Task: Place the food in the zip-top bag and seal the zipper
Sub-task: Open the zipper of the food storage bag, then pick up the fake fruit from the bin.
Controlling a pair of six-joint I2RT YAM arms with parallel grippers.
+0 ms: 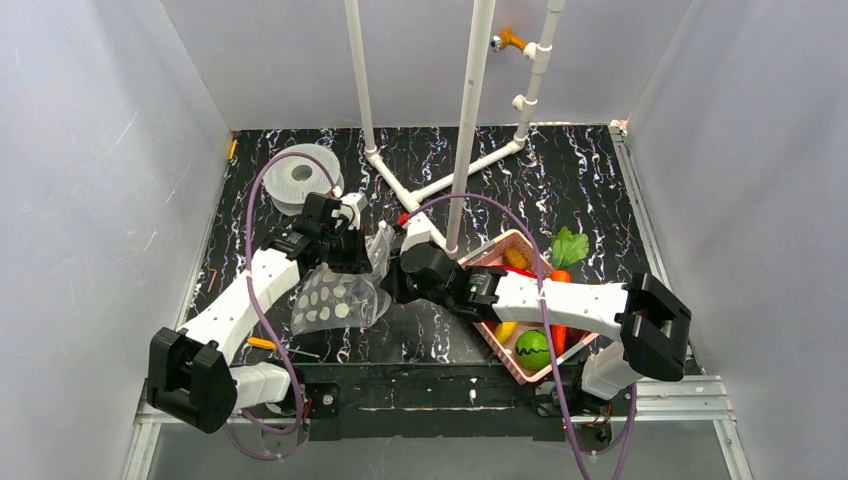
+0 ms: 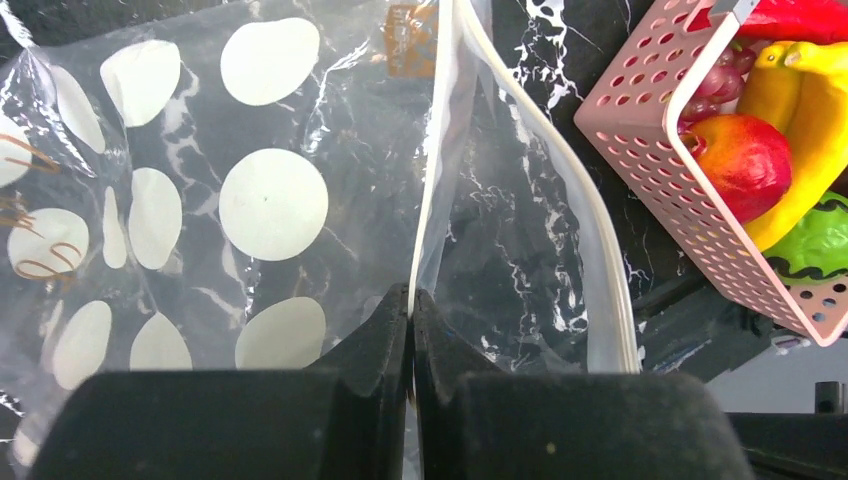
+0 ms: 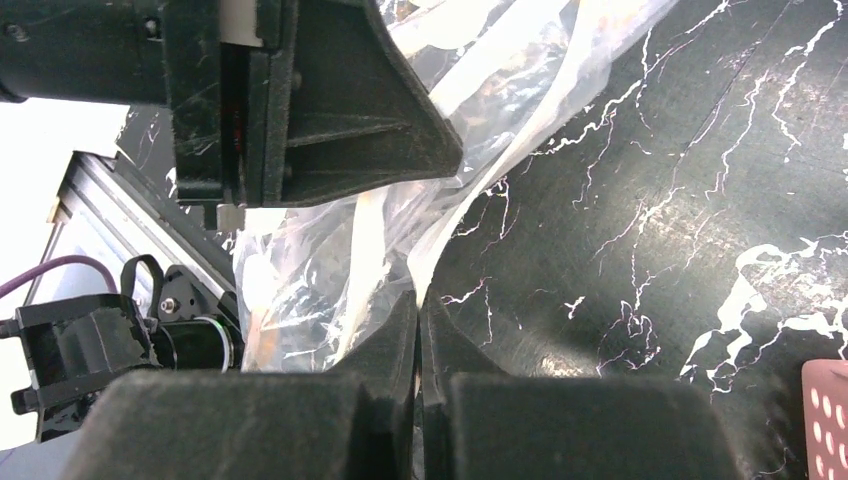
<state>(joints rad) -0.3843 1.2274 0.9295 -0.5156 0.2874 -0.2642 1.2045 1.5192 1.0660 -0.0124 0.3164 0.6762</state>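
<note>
The zip-top bag is held up above the bench between the two arms, left of the pink basket holding the food. The left jaws are clamped on its zipper edge. The right jaws pinch the clear plastic close beside them.

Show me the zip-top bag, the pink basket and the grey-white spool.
zip-top bag (image 1: 335, 300): top view, on its dotted panel.
pink basket (image 2: 645, 130): left wrist view, on its perforated wall.
grey-white spool (image 1: 318, 182): top view, on its flange.
</note>
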